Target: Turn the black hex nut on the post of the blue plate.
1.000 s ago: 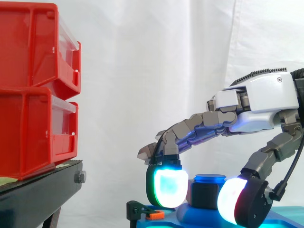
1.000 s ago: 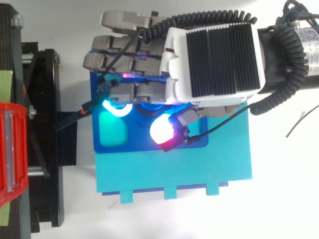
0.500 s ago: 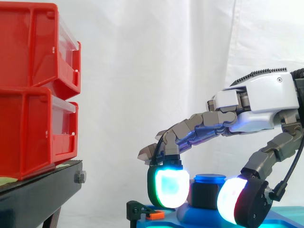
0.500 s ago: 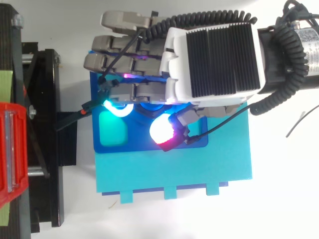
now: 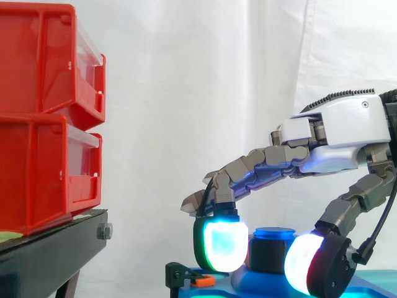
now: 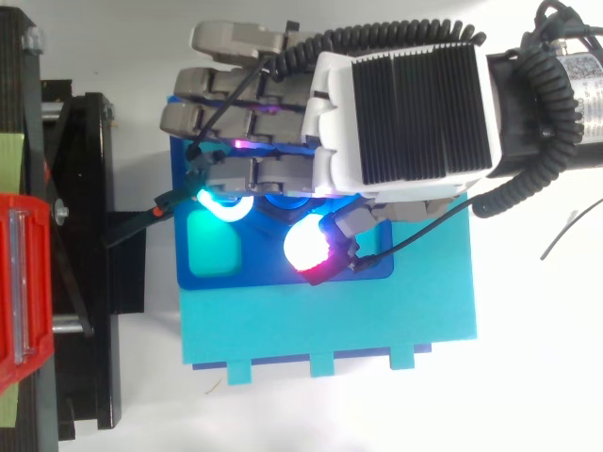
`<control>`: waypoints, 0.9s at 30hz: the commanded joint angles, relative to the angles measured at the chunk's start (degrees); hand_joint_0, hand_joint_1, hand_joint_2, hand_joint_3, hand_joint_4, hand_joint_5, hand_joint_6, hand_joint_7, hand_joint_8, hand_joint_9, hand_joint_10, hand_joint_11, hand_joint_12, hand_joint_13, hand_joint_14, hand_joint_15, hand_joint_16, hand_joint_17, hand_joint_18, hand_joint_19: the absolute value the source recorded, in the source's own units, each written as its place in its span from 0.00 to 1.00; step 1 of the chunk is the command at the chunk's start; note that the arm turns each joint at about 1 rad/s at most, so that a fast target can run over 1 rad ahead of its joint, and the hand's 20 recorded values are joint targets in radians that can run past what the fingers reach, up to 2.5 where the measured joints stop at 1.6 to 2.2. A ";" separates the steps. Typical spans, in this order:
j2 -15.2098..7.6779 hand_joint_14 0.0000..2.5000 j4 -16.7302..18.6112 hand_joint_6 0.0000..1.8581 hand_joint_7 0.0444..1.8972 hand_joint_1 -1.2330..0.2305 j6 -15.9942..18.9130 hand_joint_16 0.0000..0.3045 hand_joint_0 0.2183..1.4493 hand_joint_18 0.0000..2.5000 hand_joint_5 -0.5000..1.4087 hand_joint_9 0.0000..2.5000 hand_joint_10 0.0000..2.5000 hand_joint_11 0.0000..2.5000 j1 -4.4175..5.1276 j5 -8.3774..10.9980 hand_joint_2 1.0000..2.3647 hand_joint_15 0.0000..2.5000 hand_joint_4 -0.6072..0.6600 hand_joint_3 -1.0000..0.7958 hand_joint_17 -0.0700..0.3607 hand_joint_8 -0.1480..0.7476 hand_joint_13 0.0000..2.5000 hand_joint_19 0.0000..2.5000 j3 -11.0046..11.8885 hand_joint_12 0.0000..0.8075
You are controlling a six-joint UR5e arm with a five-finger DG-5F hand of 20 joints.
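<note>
The black hex nut [image 5: 267,254] sits on the post [image 5: 273,234] of the blue plate [image 6: 219,278], low in the side view, just under the post's round blue cap. The hand [image 5: 347,133] reaches over the nut from the right, and its fingers [image 5: 248,171] arch down and curl in on it. One cyan-green glowing pad [image 5: 222,245] presses the nut's left face, while the thumb [image 5: 307,264], with a white pad edged in red, closes on its right face, so the nut is clamped between them. The other fingers reach out past the nut, above it and on its far side, and hold nothing.

In the top view the index finger covers part of the nut (only a dark round patch shows between the two glowing pads). A square recess [image 6: 215,252] in the plate, just beside the nut, is lit green by the pad above it. Below the nut the plate rests on a larger teal base [image 6: 330,320], which lies on the white surface [image 6: 528,377]. A small black clamp [image 5: 185,275] with an orange tip grips the plate's edge to the left of the nut. Well to the left of the nut, and higher, two red bins [image 5: 43,118] are stacked on a black stand [image 5: 49,254], and a white curtain [image 5: 186,93] hangs behind the nut.
</note>
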 commanded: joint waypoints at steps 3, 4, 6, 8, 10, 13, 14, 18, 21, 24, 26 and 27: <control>-0.08 0.00 0.00 0.27 0.60 0.29 0.00 0.15 0.33 0.05 0.17 0.11 0.00 0.00 0.00 0.00 0.01 0.00 0.60 0.33 0.40 0.40 0.10 0.00 0.03 0.40; 0.00 0.00 0.00 0.27 0.60 0.29 0.00 0.15 0.33 0.05 0.17 0.11 0.00 0.00 0.00 0.00 0.01 0.00 0.60 0.33 0.39 0.40 0.10 0.00 0.03 0.40; 0.00 0.00 0.00 0.27 0.61 0.29 0.00 0.14 0.33 0.05 0.17 0.12 0.00 0.00 0.00 0.00 0.01 0.00 0.60 0.33 0.39 0.40 0.10 0.00 -0.06 0.40; 0.00 0.00 -0.09 0.27 0.61 0.29 0.00 0.14 0.33 0.05 0.17 0.12 0.00 0.00 0.00 0.00 0.01 0.00 0.60 0.33 0.39 0.40 0.10 0.00 0.03 0.40; 0.00 0.00 -0.09 0.27 0.61 0.29 0.00 0.14 0.33 0.05 0.17 0.12 0.00 0.00 0.00 0.00 0.01 0.00 0.60 0.33 0.39 0.40 0.10 0.00 -0.06 0.40; 0.00 0.00 -0.09 0.27 0.61 0.29 0.00 0.14 0.33 0.05 0.17 0.12 0.00 0.00 0.00 0.00 0.01 0.00 0.60 0.33 0.39 0.40 0.10 0.00 -0.06 0.40; 0.00 0.00 -0.09 0.27 0.61 0.29 0.00 0.14 0.33 0.05 0.17 0.12 0.00 0.00 0.00 0.00 0.01 0.00 0.60 0.33 0.39 0.40 0.10 0.00 -0.06 0.40; 0.00 0.00 -0.09 0.27 0.61 0.29 0.00 0.14 0.32 0.05 0.17 0.12 0.00 0.00 0.00 0.00 0.01 0.00 0.60 0.33 0.39 0.40 0.10 0.00 0.03 0.40; 0.00 0.00 -0.09 0.27 0.61 0.30 0.00 0.15 0.30 0.05 0.17 0.12 0.00 0.00 0.00 0.00 0.00 0.00 0.60 0.31 0.40 0.40 0.10 0.00 -0.06 0.41; 0.00 0.00 -0.09 0.27 0.57 0.32 0.00 0.15 0.25 0.05 0.16 0.12 0.00 0.00 0.09 0.00 0.00 0.00 0.62 0.28 0.41 0.41 0.10 0.00 0.03 0.42; 0.00 0.00 -0.09 0.27 0.55 0.33 0.00 0.16 0.23 0.04 0.15 0.11 0.00 0.00 0.26 0.00 0.00 0.00 0.63 0.28 0.42 0.41 0.09 0.00 0.03 0.43; 0.09 0.00 -0.09 0.27 0.52 0.33 0.09 0.16 0.22 0.04 0.15 0.11 0.00 0.00 0.35 0.09 0.00 0.00 0.63 0.28 0.42 0.41 0.09 0.00 0.11 0.43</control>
